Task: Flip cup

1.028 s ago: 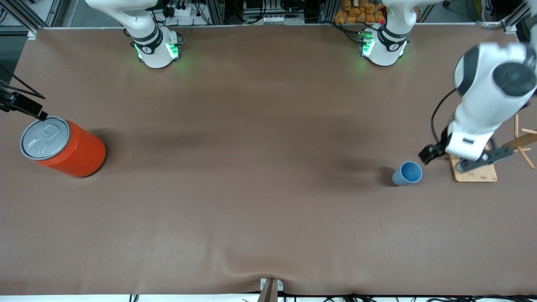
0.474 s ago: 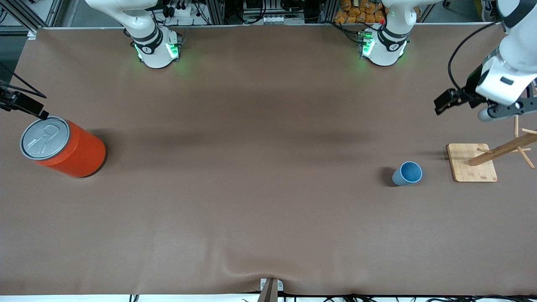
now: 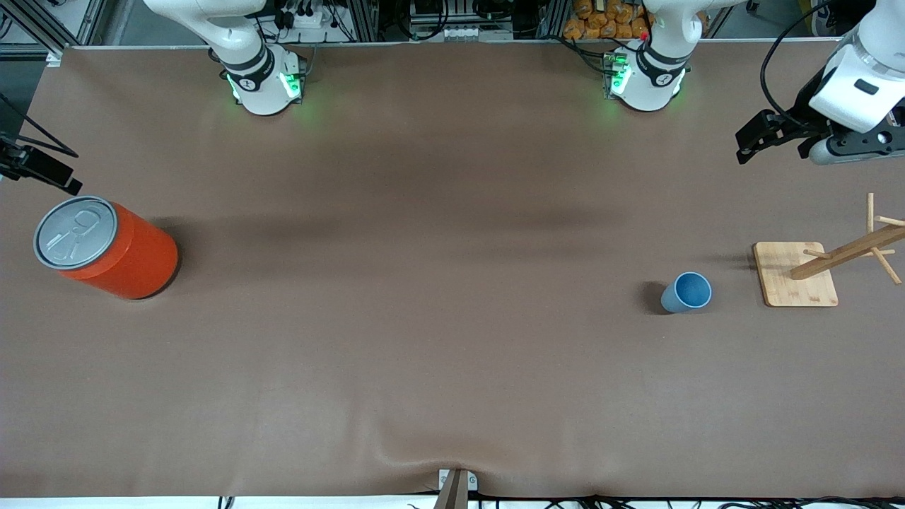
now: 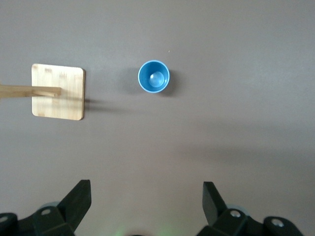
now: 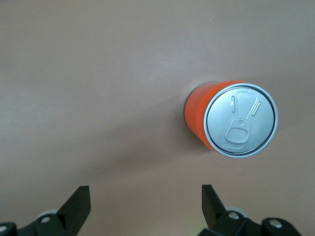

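The small light-blue cup [image 3: 686,292] stands upright on the brown table, mouth up, toward the left arm's end; the left wrist view looks down into its darker blue inside [image 4: 153,76]. My left gripper [image 3: 845,145] hangs high over the table at that end, well away from the cup, open and empty [image 4: 146,199]. My right gripper [image 5: 145,199] is open and empty in the air beside the orange can [image 5: 231,120]. In the front view its black fingers show at the edge.
The big orange can with a grey pull-tab lid [image 3: 106,247] stands at the right arm's end. A wooden peg rack on a square base [image 3: 795,283] stands beside the cup, toward the left arm's end; the left wrist view shows it too [image 4: 58,92].
My left gripper has moved up and away from beside the cup, from over the rack's base toward the robots' side of the table. The cup has not moved.
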Action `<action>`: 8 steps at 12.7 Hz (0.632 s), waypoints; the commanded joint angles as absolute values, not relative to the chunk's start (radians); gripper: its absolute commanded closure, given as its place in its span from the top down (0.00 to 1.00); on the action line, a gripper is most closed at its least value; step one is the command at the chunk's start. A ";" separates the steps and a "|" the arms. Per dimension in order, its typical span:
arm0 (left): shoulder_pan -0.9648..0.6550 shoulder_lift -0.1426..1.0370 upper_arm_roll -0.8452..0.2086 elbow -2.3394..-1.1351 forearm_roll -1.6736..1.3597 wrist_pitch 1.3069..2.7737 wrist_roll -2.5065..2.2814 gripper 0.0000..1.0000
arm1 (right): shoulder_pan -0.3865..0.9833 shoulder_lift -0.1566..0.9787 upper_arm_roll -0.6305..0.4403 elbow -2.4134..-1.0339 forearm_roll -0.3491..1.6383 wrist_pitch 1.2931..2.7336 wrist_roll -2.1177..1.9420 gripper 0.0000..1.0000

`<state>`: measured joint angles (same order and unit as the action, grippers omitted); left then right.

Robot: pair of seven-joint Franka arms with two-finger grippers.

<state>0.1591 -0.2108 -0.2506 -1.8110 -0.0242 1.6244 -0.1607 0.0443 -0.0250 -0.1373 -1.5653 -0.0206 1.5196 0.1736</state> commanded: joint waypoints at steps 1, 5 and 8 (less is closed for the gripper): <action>0.172 -0.161 -0.253 -1.689 -0.031 1.543 -0.141 1.00 | 0.034 -0.051 -0.126 -1.594 -0.023 1.531 0.183 1.00; 0.172 -0.141 -0.253 -1.661 -0.029 1.517 -0.144 1.00 | 0.038 -0.052 -0.126 -1.594 -0.023 1.532 0.184 1.00; 0.172 -0.140 -0.253 -1.654 -0.029 1.517 -0.144 1.00 | 0.041 -0.054 -0.126 -1.594 -0.021 1.534 0.184 1.00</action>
<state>0.1630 -0.1517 -0.2480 -1.6941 -0.0242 1.5440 -0.1583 0.0454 -0.0251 -0.1337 -1.5666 -0.0203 1.5204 0.1736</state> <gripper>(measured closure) 0.000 0.000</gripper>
